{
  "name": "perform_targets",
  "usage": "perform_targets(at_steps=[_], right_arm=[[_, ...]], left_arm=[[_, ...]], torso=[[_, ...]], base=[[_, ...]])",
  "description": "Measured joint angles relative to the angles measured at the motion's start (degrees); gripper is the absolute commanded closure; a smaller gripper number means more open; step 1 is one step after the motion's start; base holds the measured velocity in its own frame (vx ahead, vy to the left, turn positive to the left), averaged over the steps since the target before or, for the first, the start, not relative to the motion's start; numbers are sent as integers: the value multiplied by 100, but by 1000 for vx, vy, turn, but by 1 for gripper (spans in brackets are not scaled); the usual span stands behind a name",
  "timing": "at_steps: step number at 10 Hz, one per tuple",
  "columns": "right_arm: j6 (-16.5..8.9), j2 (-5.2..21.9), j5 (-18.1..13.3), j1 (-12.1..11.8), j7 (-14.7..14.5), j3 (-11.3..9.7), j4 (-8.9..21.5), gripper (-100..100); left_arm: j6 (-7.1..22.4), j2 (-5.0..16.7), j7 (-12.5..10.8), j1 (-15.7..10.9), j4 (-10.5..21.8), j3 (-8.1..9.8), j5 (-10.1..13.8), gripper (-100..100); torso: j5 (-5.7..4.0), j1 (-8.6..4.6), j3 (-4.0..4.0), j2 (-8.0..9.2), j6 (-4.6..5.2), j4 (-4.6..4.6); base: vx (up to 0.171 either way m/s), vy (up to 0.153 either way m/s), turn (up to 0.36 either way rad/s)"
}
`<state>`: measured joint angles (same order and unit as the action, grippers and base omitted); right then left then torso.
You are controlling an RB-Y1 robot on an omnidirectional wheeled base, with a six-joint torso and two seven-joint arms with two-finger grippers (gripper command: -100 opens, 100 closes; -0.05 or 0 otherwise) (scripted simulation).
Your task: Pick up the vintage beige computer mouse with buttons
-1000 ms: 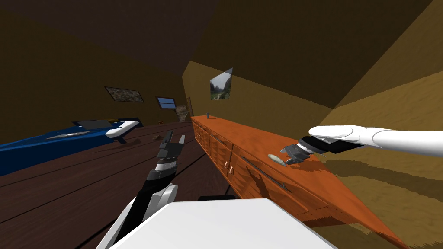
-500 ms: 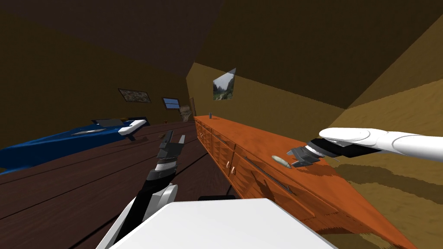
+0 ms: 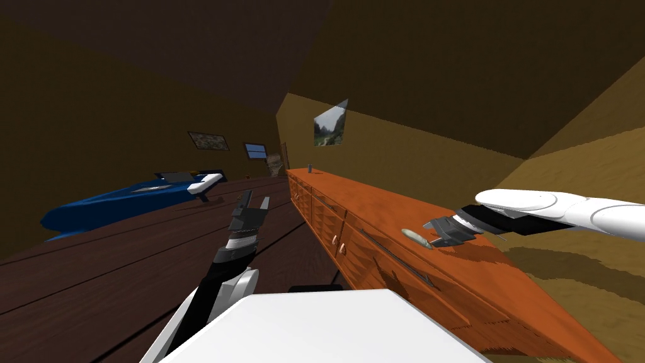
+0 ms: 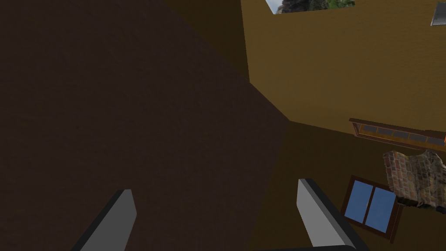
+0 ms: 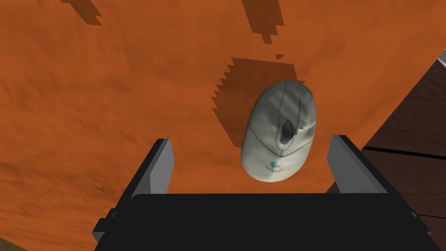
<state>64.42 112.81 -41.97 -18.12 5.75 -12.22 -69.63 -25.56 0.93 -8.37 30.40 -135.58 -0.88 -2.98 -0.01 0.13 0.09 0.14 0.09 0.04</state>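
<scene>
Over on the left a blue bed (image 3: 126,198) lies on the dark plank floor (image 3: 94,271), its near end just short of the left edge of the head view. Next along, the left gripper (image 3: 254,205) hangs over the floor, well apart from the furniture; its wrist view shows the left gripper (image 4: 217,218) with its two fingers spread wide and nothing between them. Then comes a long orange sideboard (image 3: 371,205) running along the wall, with some small upright thing (image 3: 309,168) at its far end, too tiny to make out. The mouse (image 3: 417,237) lies flat on the sideboard's top, near the front edge, pale grey-beige and thin as a sliver from the head view. Just beside it, the right gripper (image 3: 431,232) reaches in low over the top. From that wrist the mouse (image 5: 278,130) sits between the released fingers of the right gripper (image 5: 251,141), closer to the floor-side finger (image 5: 348,163), with a gap on both sides, so neither blade touches it
</scene>
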Motion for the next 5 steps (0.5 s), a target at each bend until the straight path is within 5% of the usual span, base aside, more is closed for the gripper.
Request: perform_targets(at_steps=[4, 5], right_arm=[[54, -108, 77, 659, -143, -842, 204, -100], [122, -216, -61, 836, -121, -856, 279, -100]], left_arm=[[0, 0, 0, 0, 0, 0, 0, 0], [0, 0, 0, 0, 0, 0, 0, 0]], torso=[[0, -2, 0, 0, 1, 0], [-1, -7, -1, -3, 2, 0]], base=[[-13, 19, 66], [-24, 33, 198]])
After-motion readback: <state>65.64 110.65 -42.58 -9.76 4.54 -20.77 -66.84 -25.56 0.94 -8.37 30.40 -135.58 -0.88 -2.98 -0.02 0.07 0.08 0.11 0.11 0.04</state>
